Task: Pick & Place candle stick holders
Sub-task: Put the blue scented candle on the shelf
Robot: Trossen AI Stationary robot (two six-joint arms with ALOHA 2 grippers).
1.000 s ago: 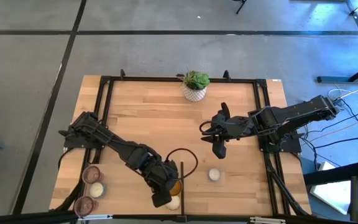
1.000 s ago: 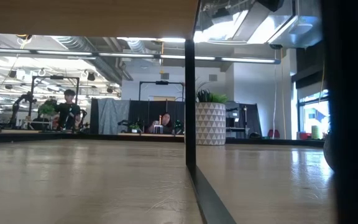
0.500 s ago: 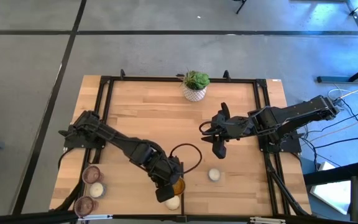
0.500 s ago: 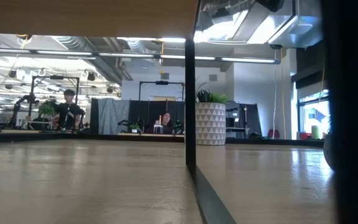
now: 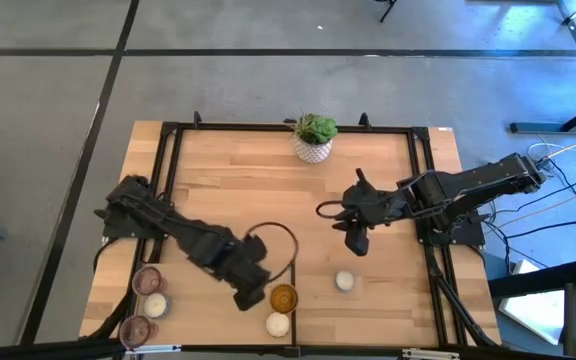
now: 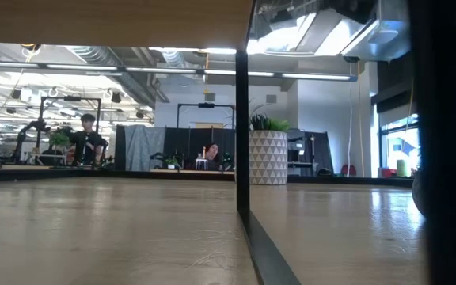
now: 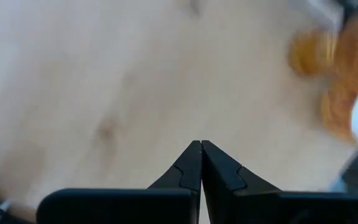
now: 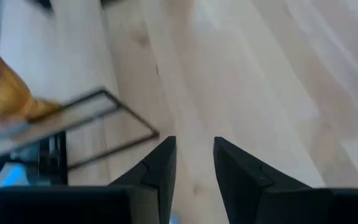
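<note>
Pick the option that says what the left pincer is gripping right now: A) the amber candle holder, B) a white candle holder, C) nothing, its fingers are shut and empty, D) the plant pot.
C: the left wrist view shows the left pincer with its fingers pressed together over bare wood, and from above the amber candle holder sits free on the table beside it.

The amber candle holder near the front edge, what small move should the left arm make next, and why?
Probably open the shut left gripper and ease back toward the amber holder. It holds nothing, and the holder stands free on the table just beside it.
</note>
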